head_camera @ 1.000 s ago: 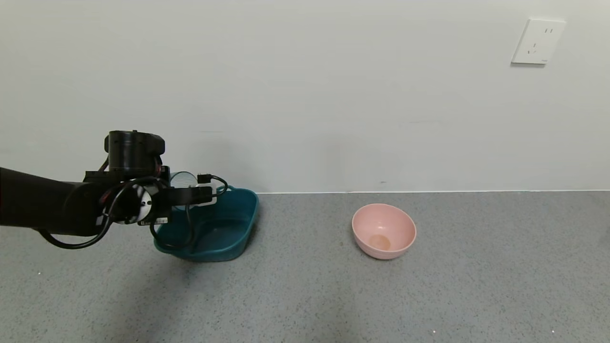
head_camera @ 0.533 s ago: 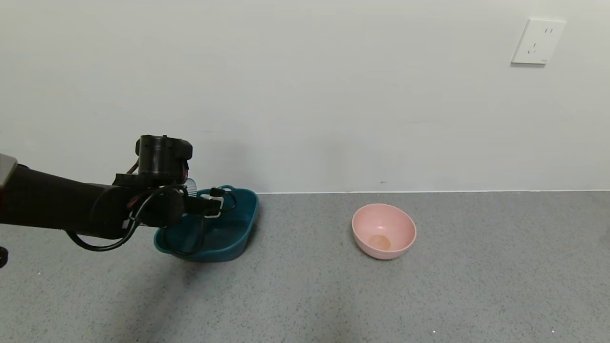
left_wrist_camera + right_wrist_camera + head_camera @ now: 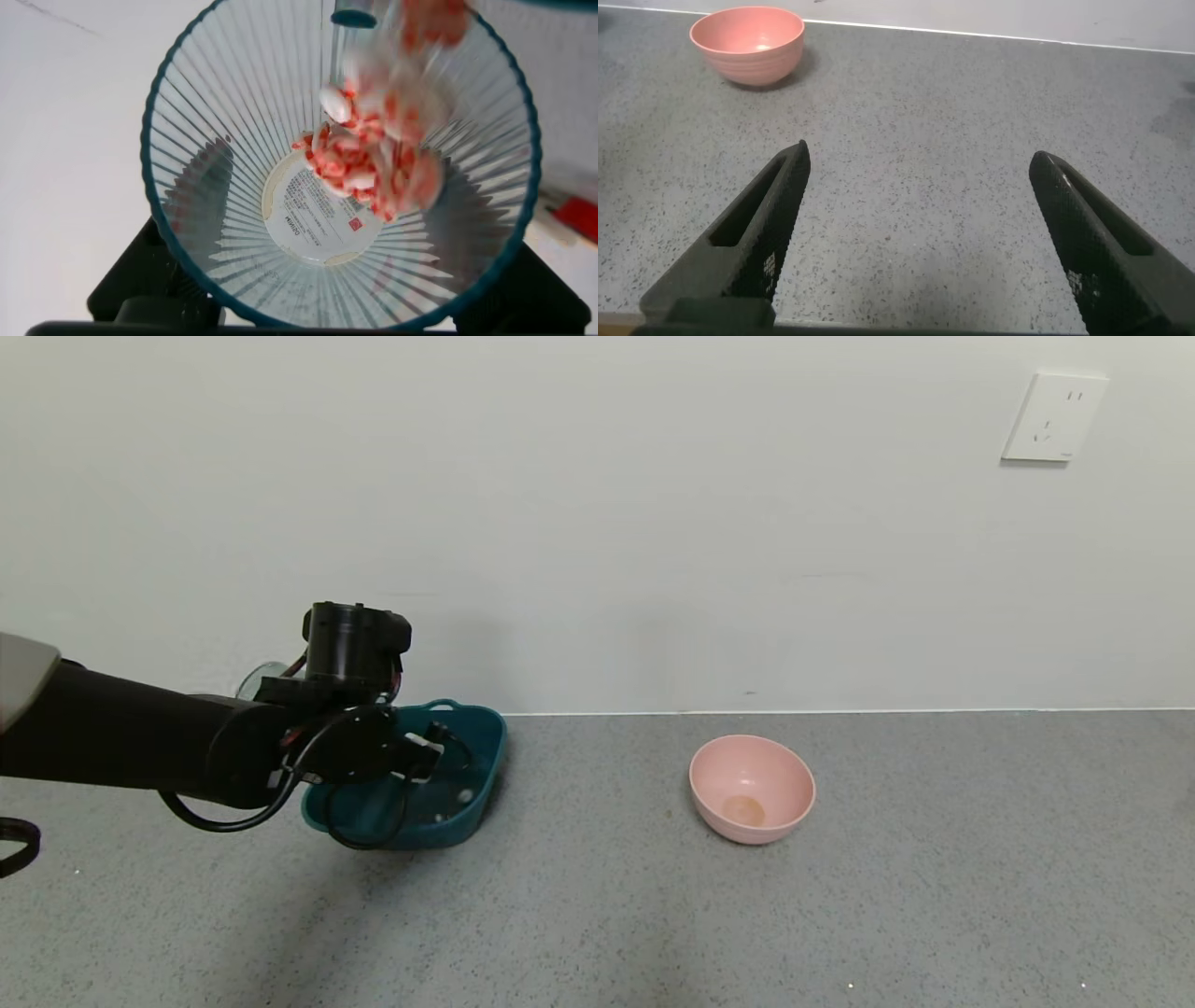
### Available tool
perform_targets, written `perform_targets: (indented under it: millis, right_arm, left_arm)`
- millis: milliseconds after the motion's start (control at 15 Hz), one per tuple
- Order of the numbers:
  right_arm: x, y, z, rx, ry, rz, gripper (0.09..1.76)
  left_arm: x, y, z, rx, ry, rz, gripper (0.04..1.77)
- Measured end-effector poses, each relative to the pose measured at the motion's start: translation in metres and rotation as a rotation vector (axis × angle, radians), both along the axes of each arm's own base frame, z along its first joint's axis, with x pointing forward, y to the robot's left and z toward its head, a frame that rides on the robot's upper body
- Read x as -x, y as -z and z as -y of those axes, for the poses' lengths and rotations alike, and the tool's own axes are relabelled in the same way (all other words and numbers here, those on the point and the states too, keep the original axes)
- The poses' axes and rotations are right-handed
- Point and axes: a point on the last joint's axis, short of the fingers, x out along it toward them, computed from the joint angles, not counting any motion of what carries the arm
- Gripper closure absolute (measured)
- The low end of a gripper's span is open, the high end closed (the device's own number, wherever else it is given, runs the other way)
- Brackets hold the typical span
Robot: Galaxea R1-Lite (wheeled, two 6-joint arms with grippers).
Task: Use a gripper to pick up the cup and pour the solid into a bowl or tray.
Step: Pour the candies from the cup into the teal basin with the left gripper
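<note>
My left gripper (image 3: 313, 709) is shut on the ribbed blue-green cup (image 3: 254, 679) and holds it tipped on its side above the left end of the dark teal tub (image 3: 487, 726). In the left wrist view I look into the cup (image 3: 224, 196), with dark fingers (image 3: 126, 285) on both sides of it. The white and orange-red pieces (image 3: 378, 159) are sliding along its wall toward the rim. A few pieces (image 3: 464, 794) lie in the tub. My right gripper (image 3: 920, 163) is open and empty above the grey counter, out of the head view.
A round pink bowl (image 3: 752, 789) stands on the counter to the right of the tub; it also shows in the right wrist view (image 3: 747, 42). A white wall with an outlet (image 3: 1053, 417) runs close behind the tub.
My left arm has moved right over the tub and rolled its wrist, tipping the cup from near upright onto its side. Pieces now show in the tub.
</note>
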Motion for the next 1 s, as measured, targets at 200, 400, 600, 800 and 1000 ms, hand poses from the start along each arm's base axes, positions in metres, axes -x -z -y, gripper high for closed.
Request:
perform_targets:
  millis: [200, 400, 600, 800, 1000]
  right_arm:
    - [0.000, 0.000, 0.000, 0.000, 0.000, 0.000, 0.14]
    - [0.000, 0.000, 0.000, 0.000, 0.000, 0.000, 0.14]
    - [0.000, 0.000, 0.000, 0.000, 0.000, 0.000, 0.14]
    - [0.000, 0.000, 0.000, 0.000, 0.000, 0.000, 0.14]
    - [0.000, 0.000, 0.000, 0.000, -0.002, 0.000, 0.14]
  left_arm:
    - [-0.001, 0.001, 0.007, -0.040, 0.005, -0.023, 0.49]
    - [-0.001, 0.004, 0.013, -0.090, -0.015, -0.068, 0.49]
    - [0.000, 0.006, 0.019, -0.112, -0.015, -0.088, 0.49]
    - [0.001, 0.003, 0.021, -0.127, -0.016, -0.096, 0.49]
    - [0.003, 0.001, 0.023, -0.134, -0.018, -0.098, 0.49]
